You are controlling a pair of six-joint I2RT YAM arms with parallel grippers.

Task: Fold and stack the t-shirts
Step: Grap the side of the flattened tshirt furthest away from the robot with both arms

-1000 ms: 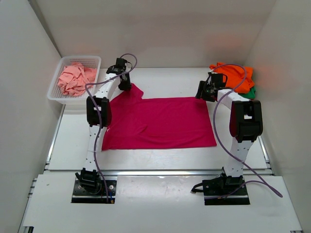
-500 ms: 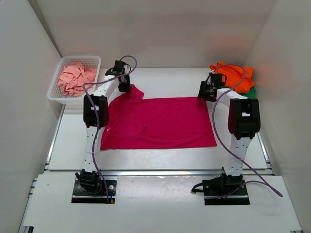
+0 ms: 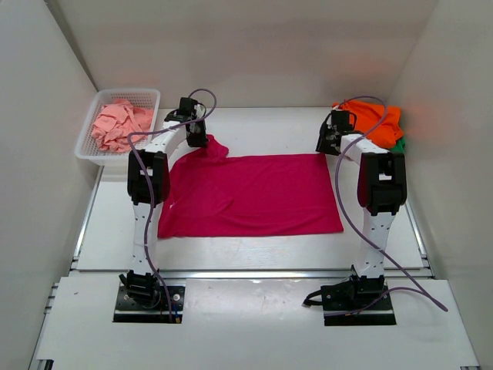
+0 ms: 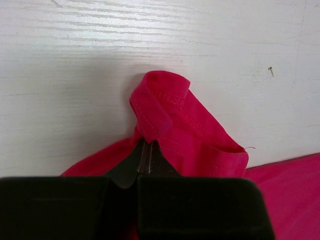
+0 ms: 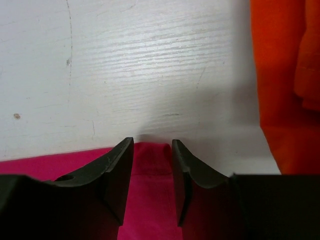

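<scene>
Now the left gripper (image 4: 148, 145) has clamped the far-left sleeve of the magenta t-shirt (image 3: 254, 193), flat on the table (image 3: 254, 247); the right gripper (image 5: 152, 150), a quarter open, narrows astride its far-right corner. Fold likely next.

The right claw (image 5: 152, 147) has two matte black plastic fingers (image 5: 117, 170), curved wedges on blocky bodies. Behind it, the right arm of white tubular links (image 3: 375, 235) carries a chunky black joint housing (image 3: 383, 185). A thin purple cable (image 3: 337, 202) loops back to a black base plate (image 3: 358, 297). The left arm of white tubular links (image 3: 142, 231) is built alike.
</scene>
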